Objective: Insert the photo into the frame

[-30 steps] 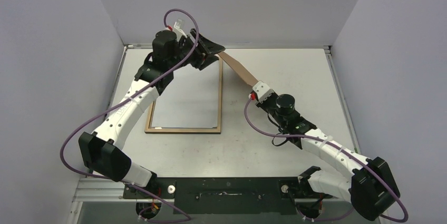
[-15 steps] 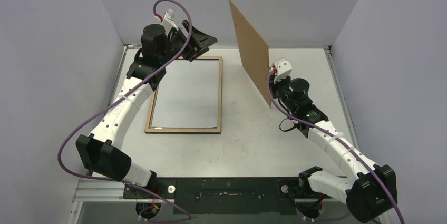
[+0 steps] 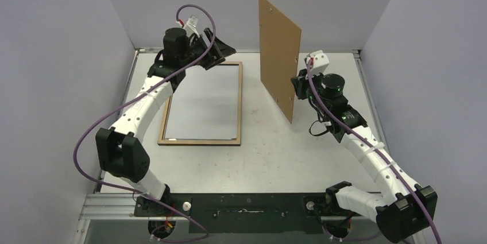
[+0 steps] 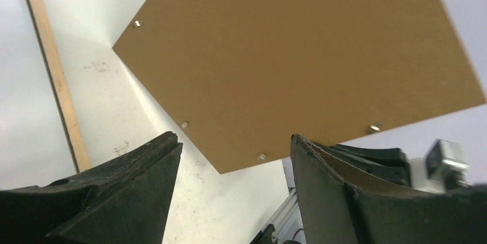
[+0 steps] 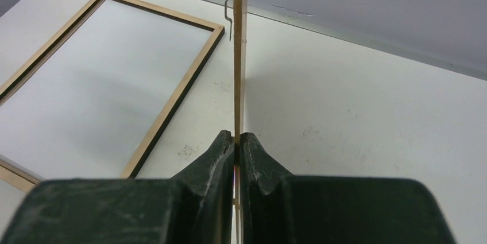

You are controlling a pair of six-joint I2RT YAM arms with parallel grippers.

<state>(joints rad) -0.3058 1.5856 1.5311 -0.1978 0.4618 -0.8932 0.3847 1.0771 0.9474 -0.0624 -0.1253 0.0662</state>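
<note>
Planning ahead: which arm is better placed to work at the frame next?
Left: the left gripper is open, empty, by the frame's far edge; the right gripper clamps the upright backing board.

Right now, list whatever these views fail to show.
- The photo: in no view, so where it is cannot be told.
- The board, far face: the top and left wrist views show only one brown face, and the right wrist view sees it edge-on.
- The frame, far edge: partly under the left gripper in the top view. The left wrist view cuts the frame off at its left edge.
</note>
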